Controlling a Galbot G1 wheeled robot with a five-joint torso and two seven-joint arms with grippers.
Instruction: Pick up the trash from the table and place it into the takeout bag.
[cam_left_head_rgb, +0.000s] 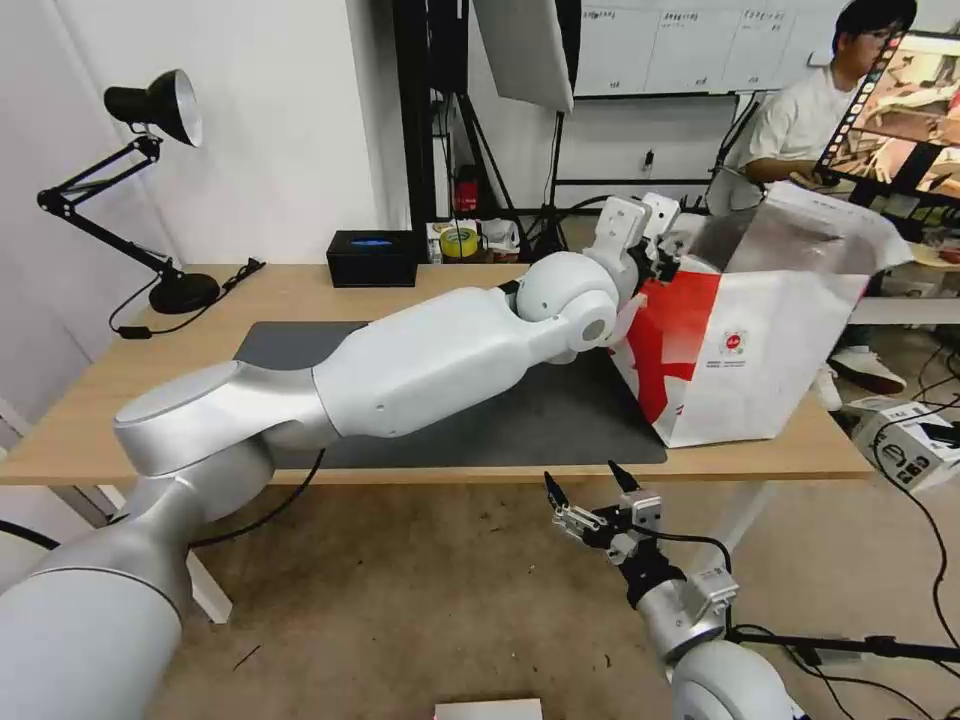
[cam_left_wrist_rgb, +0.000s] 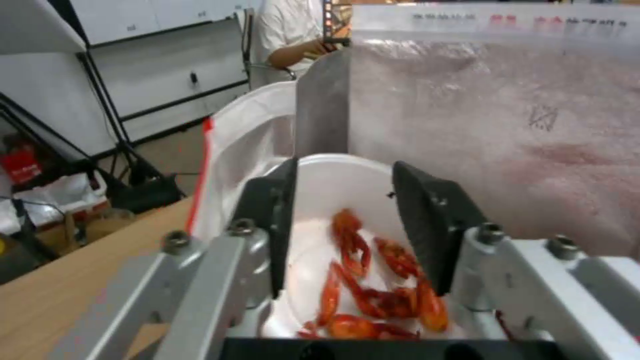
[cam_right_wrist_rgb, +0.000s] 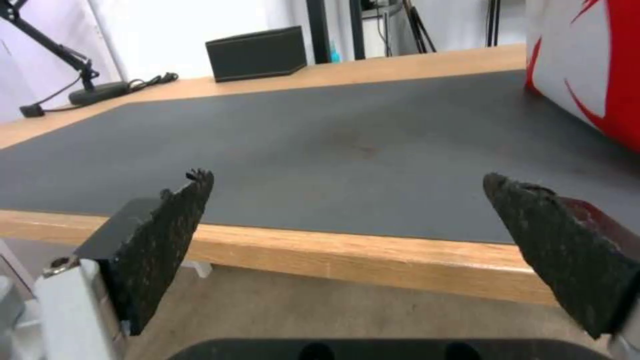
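Note:
The takeout bag (cam_left_head_rgb: 740, 340) stands open on the right end of the table (cam_left_head_rgb: 80, 420), red and white outside, its silver foil lining (cam_left_wrist_rgb: 500, 125) showing. My left arm reaches across the dark mat (cam_left_head_rgb: 520, 420) and its gripper (cam_left_head_rgb: 665, 255) is at the bag's mouth. In the left wrist view this gripper (cam_left_wrist_rgb: 345, 165) is open, its fingers (cam_left_wrist_rgb: 427, 220) apart over the white bowl (cam_left_wrist_rgb: 333, 185) of red scraps (cam_left_wrist_rgb: 373, 290), which sits inside the bag. My right gripper (cam_left_head_rgb: 585, 480) hangs open below the table's front edge, empty (cam_right_wrist_rgb: 347, 176).
A black box (cam_left_head_rgb: 372, 258) and a black desk lamp (cam_left_head_rgb: 150, 110) stand at the back of the table. The mat (cam_right_wrist_rgb: 333, 125) lies bare in front of the bag's side (cam_right_wrist_rgb: 587, 65). Cables and a small box lie on the floor at right.

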